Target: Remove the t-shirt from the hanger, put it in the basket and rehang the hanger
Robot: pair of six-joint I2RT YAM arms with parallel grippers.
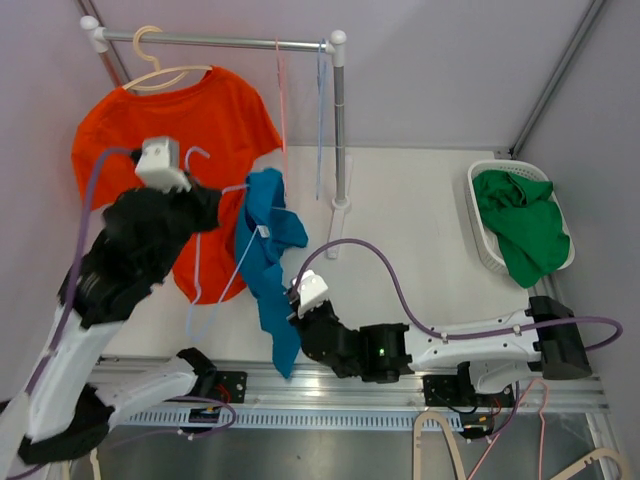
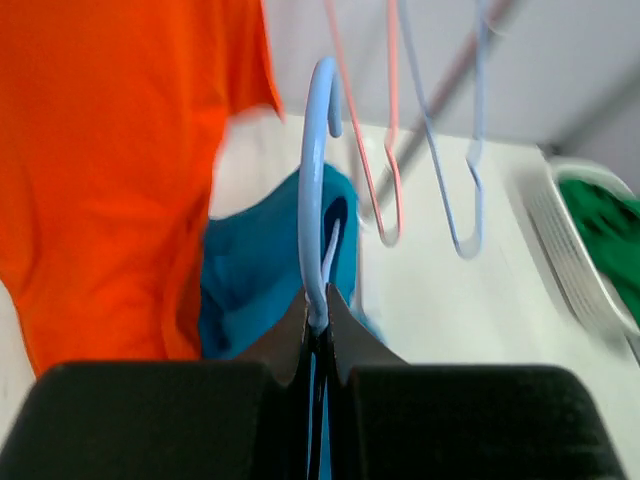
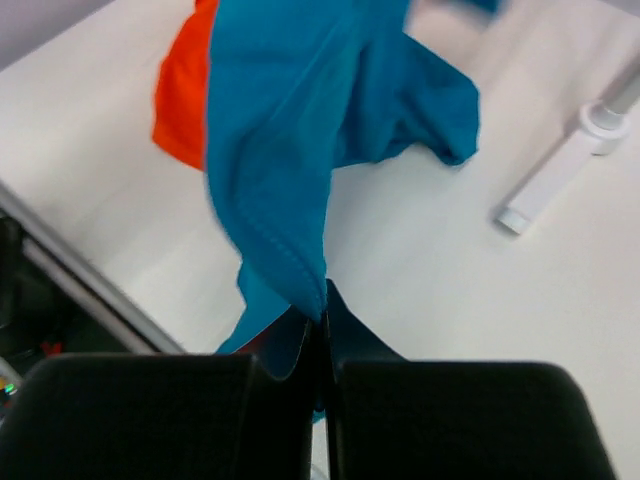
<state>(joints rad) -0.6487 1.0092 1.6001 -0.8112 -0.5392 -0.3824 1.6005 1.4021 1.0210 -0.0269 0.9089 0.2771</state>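
**Hold the hanger firm, draw the shirt off along its arm**

Nearest the bases, the right end effector (image 3: 322, 322) is pinched fully shut on a low edge of the teal t-shirt (image 3: 300, 160). In its wrist view the cloth rises from the fingertips toward 12 o'clock and fans out to 1 o'clock. From above, the shirt hangs as a long strip over the desk (image 1: 420, 200), with its bulk at about 11 o'clock from this end effector.

Farther out, the left end effector (image 2: 318, 318) is clamped shut on the light blue hanger (image 2: 314, 170) just below the hook, which stands at 12 o'clock from its fingertips. The shirt bunches behind the hanger at about 10 o'clock in that wrist view. From above it lies at roughly 4 o'clock from this end effector.

The step in hand looks like the pull-off. It should go best with the left side holding the hanger high and steady while the right draws the cloth along the hanger's arm, not straight down. That way the neck opening can slide over the shoulder end. The pinch is on a thin edge, so a slow pull seems wise. If the collar snags, tilting the hanger is likely better than tugging.

Farthest off, the orange t-shirt (image 1: 190, 110) hangs from the rail (image 1: 220, 41) at 11 o'clock and should be left alone. A basket (image 1: 476, 215) with a green cloth (image 1: 525, 225) sits at 3 o'clock.
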